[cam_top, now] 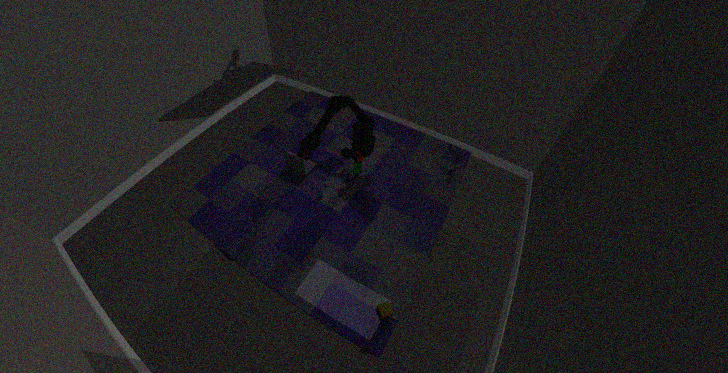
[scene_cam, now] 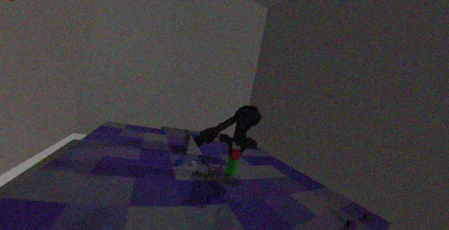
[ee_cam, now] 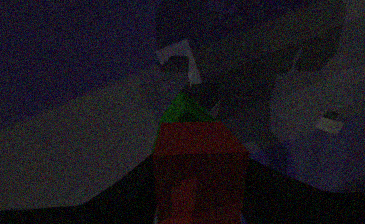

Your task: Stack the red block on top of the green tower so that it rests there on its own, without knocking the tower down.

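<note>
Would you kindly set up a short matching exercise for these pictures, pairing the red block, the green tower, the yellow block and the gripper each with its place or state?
Things:
1. red block
2. green tower
3. yellow block
4. gripper

Places or states:
A. far from the arm, at the near corner of the mat
B. standing upright on the mat
C. shut on a block, above the tower
D. on top of the tower, between the fingers

Pairs: 1-D, 2-B, 3-A, 4-C
</note>
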You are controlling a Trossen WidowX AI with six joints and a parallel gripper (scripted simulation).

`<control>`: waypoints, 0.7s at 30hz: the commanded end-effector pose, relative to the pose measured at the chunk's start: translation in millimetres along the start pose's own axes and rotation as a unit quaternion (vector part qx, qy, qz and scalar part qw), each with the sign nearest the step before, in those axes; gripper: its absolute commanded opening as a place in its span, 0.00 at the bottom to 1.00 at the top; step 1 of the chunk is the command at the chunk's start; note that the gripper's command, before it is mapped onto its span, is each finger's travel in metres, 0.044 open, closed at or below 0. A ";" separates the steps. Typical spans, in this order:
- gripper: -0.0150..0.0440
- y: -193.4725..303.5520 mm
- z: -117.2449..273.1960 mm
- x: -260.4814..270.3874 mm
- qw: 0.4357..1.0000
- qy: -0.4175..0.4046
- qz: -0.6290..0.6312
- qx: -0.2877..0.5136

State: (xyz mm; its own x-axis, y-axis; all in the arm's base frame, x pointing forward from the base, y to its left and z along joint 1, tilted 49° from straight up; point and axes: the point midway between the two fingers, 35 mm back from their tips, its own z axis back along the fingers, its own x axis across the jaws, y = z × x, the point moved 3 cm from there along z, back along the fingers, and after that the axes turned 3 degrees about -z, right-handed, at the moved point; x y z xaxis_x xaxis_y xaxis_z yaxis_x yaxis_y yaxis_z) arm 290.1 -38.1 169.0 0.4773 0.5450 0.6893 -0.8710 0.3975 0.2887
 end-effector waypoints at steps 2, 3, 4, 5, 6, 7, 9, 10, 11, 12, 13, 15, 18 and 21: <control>0.57 -0.1 -0.3 -0.1 1.000 0.000 0.001 0.000; 0.61 -0.1 -0.3 -0.1 1.000 0.000 0.001 0.000; 0.65 -0.1 -0.3 -0.1 1.000 0.000 0.001 0.000; 0.70 -0.1 -0.3 -0.1 1.000 0.000 0.001 0.000; 0.74 -0.1 -0.3 -0.1 1.000 0.000 0.001 0.000; 0.79 -0.1 -0.3 -0.1 1.000 0.000 0.001 0.000; 0.88 -0.1 -0.3 -0.1 1.000 0.000 0.001 0.000; 0.92 -0.1 -0.3 -0.1 1.000 0.000 0.001 0.000; 0.97 -0.1 -0.3 -0.1 1.000 0.000 0.001 0.000; 1.00 -0.1 -0.3 -0.1 1.000 0.000 0.001 0.000; 1.00 -0.1 -0.3 -0.1 1.000 0.000 0.001 0.000; 1.00 -0.1 -0.3 -0.1 1.000 0.000 0.001 0.000; 1.00 -0.1 -0.3 -0.1 1.000 0.000 0.001 0.000; 1.00 -0.1 -0.3 -0.1 1.000 0.000 0.001 0.000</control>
State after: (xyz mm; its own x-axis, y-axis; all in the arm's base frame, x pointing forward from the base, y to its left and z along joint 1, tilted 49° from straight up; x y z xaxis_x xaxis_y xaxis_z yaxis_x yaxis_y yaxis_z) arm 290.1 -38.1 169.0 0.4771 0.5453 0.6892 -0.8711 0.3975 0.2885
